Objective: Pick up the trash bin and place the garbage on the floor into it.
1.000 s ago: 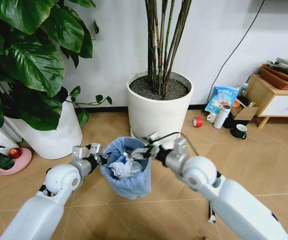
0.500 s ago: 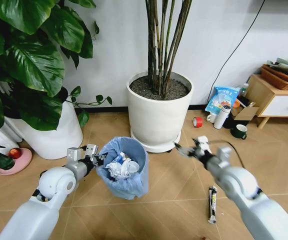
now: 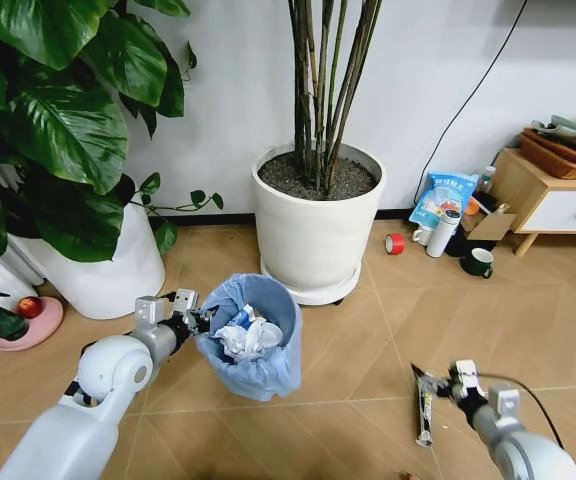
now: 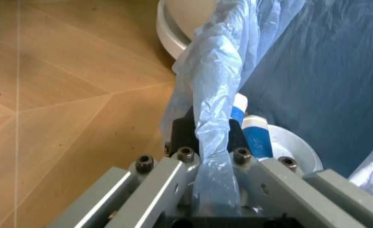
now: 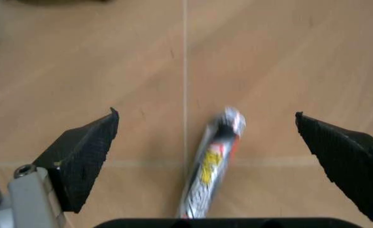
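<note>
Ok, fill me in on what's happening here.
The left gripper is clamped on the rim of the small round bin lined with a crinkly light blue bag, which already holds crumpled white tissues. The right gripper hangs open over a thin dark-and-red wrapper lying on the herringbone wooden floor.

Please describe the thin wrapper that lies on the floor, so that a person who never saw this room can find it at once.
Start at the big white plant pot with the bamboo-like stems, then look down over the wooden floor toward the robot's right side. There, right of the blue-lined trash bin, the thin wrapper lies flat under the open right tool. It is long, narrow and dark with red and yellow print.
</note>
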`<state>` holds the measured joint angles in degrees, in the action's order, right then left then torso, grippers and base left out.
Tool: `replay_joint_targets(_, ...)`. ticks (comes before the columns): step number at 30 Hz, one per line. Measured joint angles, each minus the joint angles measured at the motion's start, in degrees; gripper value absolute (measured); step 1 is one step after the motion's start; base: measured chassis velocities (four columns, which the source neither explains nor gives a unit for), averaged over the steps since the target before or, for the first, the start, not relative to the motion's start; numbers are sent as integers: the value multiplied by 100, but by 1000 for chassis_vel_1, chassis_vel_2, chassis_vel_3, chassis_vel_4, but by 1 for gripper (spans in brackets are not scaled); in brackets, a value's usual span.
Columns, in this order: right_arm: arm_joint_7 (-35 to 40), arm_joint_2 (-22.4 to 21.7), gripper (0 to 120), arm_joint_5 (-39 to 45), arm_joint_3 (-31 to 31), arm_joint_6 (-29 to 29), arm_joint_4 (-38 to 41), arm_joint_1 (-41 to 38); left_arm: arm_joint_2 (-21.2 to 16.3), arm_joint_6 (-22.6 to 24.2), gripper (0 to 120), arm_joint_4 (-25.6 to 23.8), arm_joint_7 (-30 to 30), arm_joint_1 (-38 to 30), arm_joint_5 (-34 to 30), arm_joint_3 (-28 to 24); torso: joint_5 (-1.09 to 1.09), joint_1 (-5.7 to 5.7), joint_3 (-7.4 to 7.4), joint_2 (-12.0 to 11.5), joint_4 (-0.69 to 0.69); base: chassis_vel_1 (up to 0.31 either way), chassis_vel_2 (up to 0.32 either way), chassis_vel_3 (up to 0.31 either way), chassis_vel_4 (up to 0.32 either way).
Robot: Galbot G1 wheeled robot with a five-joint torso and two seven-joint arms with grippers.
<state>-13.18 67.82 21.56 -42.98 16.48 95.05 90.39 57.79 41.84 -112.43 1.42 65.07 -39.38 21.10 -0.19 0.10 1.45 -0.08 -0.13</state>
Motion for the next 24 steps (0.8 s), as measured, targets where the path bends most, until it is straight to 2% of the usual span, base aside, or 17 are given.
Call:
replay_joint_targets(5,176,129,100,81,61,83,-381,-163,17,-7,0,0,2,5,30,-54,2,0,0,0,-1,0,0,0,0)
replay_joint_targets(9,353,297,100,240,234,243,-983,-516,8,-9,0,-17,15,9,37,-87,2,1,1,0,1,0,0,0,0)
replay_joint_targets(17,371,440,99,177,384,217,-1486,-817,-58,-9,0,-22,22,13,18,-86,1,1,1,0,0,0,0,0,0)
replay_joint_targets(20,383,469,95,126,424,146,-1588,-902,-60,-9,0,-22,25,10,16,-89,1,1,1,0,1,0,0,0,0)
replay_joint_targets(22,394,489,84,108,464,141,-1651,-955,-59,-8,0,-8,26,-4,15,-93,0,1,1,0,0,0,0,0,0)
replay_joint_targets(24,394,499,80,95,477,139,-1671,-971,-59,-7,0,-2,26,-11,12,-94,1,1,1,0,0,0,0,0,0)
